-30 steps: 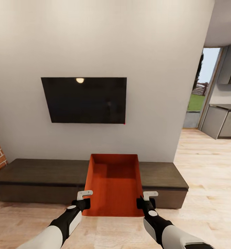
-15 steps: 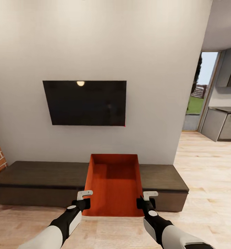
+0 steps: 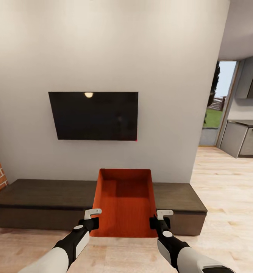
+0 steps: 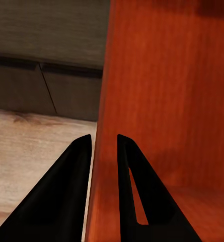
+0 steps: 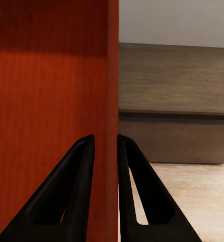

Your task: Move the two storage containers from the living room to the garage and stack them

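The view has drawn back slightly since a second ago; the TV (image 3: pixel 93 115) sits lower in frame. The ribbed, thin-walled orange-red container (image 3: pixel 124 201) stays low centre, over the dark bench (image 3: pixel 43 197). Left gripper (image 4: pixel 103 151) and right gripper (image 5: pixel 105 151) each pinch a side wall, arms reaching forward.

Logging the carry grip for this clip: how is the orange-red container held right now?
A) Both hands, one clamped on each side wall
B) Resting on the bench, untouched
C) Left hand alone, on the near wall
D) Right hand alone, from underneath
A: the left hand and right hand each pinch a side wall of the storage container, carried in front of the bench.
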You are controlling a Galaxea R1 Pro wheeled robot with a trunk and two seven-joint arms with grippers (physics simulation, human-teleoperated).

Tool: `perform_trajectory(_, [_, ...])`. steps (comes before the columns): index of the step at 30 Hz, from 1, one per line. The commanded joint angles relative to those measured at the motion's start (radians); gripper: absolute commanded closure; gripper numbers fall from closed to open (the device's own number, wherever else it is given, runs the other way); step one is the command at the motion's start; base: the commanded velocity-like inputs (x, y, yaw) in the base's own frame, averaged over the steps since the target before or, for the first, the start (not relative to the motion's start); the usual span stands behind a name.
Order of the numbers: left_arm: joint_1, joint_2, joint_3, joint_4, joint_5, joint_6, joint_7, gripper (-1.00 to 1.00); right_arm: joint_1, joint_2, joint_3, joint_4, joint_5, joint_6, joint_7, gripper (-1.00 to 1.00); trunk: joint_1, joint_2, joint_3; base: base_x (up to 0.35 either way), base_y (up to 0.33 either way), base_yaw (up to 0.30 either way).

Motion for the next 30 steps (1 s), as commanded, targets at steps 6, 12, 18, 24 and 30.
perform_trajectory(6, [0.0, 0.001, 0.007, 0.001, 0.001, 0.002, 0.035, 1.0, -0.001, 0.001, -0.059, -0.025, 0.029, 0.003, 0.0, 1.0, 0.0, -0.001, 0.008, 0.0, 0.0, 0.0])
perform_trajectory(12, [0.0, 0.001, 0.007, 0.001, 0.001, 0.002, 0.035, 1.0, -0.001, 0.001, -0.059, -0.025, 0.029, 0.003, 0.0, 1.0, 0.0, -0.001, 0.018, 0.0, 0.0, 0.0])
perform_trajectory(18, [0.0, 0.001, 0.007, 0.001, 0.001, 0.002, 0.035, 1.0, -0.001, 0.001, -0.059, -0.025, 0.029, 0.003, 0.0, 1.0, 0.0, -0.001, 0.027, 0.0, 0.0, 0.0])
perform_trajectory(24, [0.0, 0.001, 0.007, 0.001, 0.001, 0.002, 0.035, 1.0, -0.001, 0.001, -0.059, -0.025, 0.029, 0.003, 0.0, 1.0, 0.0, -0.001, 0.037, 0.0, 0.0, 0.0])
perform_trajectory(30, [0.0, 0.002, 0.007, 0.001, 0.001, 0.002, 0.035, 1.0, -0.001, 0.001, -0.059, -0.025, 0.029, 0.003, 0.0, 1.0, 0.0, -0.001, 0.047, 0.0, 0.0, 0.0])
